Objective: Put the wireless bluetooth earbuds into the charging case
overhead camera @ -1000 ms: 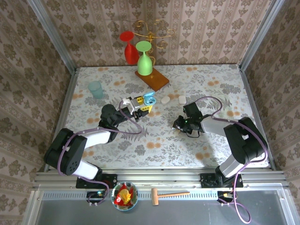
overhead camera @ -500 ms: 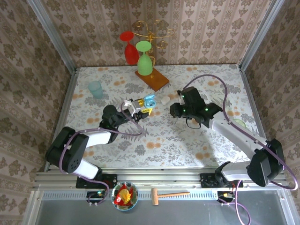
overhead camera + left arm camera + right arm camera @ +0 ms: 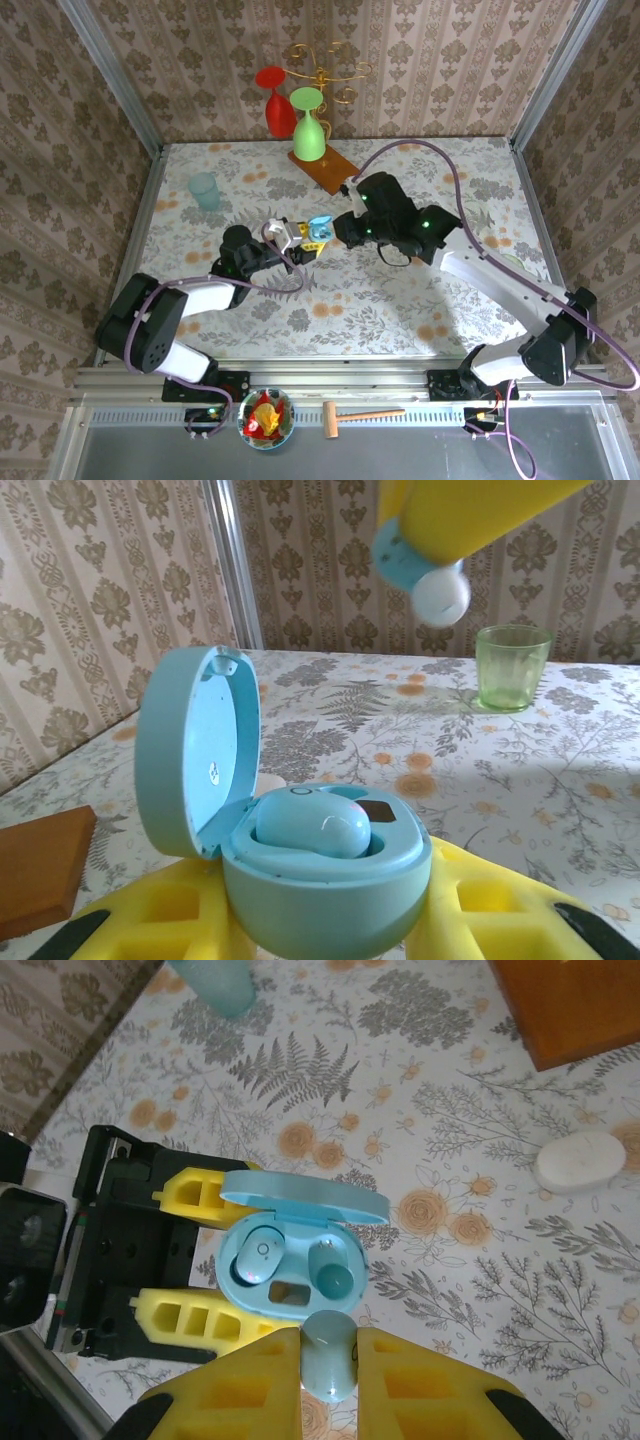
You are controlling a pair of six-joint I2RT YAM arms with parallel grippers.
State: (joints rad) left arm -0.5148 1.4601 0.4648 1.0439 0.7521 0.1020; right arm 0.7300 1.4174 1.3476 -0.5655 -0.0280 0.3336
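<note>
Insertion is proceeding: the right gripper point(image 3: 330, 1365) is pinching a pale-blue earbud point(image 3: 330, 1348) close above the open charging case point(image 3: 345, 1260), which the left gripper point(image 3: 330, 925) is clamping with one seated earbud point(image 3: 258, 1255); reaching the empty socket point(image 3: 331, 1276) is demanding fine alignment, the raised lid point(image 3: 305, 1196) crowding one side, a white case point(image 3: 580, 1160) lying apart.

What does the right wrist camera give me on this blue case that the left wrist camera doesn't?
Right wrist view, looking down into the open case: an empty socket beside the seated earbud, just ahead of the held earbud in the right gripper. Left wrist view, side on: the held earbud hangs above the case without touching it, and the lid stands upright. Both: the left gripper clamping the case, one earbud seated, the cup.
</note>
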